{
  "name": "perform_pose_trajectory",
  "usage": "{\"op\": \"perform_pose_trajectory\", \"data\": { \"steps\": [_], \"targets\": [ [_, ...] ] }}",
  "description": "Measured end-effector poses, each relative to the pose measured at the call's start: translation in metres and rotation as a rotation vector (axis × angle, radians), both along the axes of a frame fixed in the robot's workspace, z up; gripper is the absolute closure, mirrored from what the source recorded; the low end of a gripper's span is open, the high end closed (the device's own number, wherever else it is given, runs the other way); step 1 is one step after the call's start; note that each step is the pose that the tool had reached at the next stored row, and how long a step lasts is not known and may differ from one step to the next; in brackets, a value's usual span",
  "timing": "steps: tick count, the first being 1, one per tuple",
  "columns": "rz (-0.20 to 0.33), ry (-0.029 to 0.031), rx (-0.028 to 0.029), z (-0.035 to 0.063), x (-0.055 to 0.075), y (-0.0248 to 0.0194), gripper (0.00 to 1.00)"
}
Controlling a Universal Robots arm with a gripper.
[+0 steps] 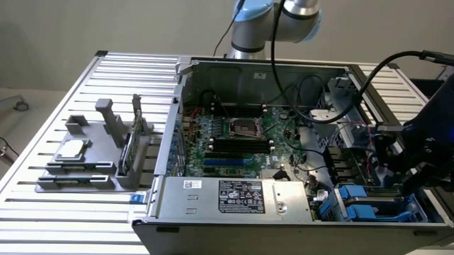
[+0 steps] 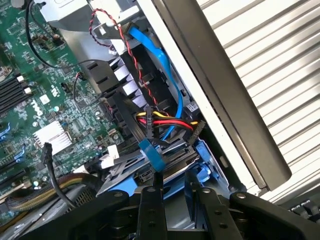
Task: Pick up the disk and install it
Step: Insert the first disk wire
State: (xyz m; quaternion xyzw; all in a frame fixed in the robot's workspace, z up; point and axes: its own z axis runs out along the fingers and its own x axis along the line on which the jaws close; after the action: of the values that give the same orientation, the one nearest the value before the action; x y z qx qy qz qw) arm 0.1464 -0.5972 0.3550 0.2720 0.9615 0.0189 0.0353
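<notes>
Slats of the metal table (image 1: 42,212) carry a grey holder (image 1: 78,170) at the exterior view's left, with a small square silver chip (image 1: 73,150) lying in it. In the open computer case (image 1: 177,106), the motherboard (image 1: 241,138) bears white Dell lettering; the power supply label (image 1: 234,196) is too fine to read. Rightward, the disk (image 2: 172,160) sits in the drive bay, partly hidden by cables (image 2: 167,122). My gripper (image 2: 172,182) holds it between its fingers.

Computer case (image 1: 186,85) on table (image 1: 106,79); disk (image 2: 170,156) in case's bay, pincer (image 2: 172,189) gripping it.
</notes>
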Motion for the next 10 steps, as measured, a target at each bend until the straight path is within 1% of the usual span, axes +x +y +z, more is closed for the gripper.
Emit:
{"op": "perform_pose_trajectory", "data": {
  "steps": [10],
  "targets": [
    [-0.040, -0.0009, 0.0002, -0.0001, 0.011, 0.0023, 0.69]
  ]
}}
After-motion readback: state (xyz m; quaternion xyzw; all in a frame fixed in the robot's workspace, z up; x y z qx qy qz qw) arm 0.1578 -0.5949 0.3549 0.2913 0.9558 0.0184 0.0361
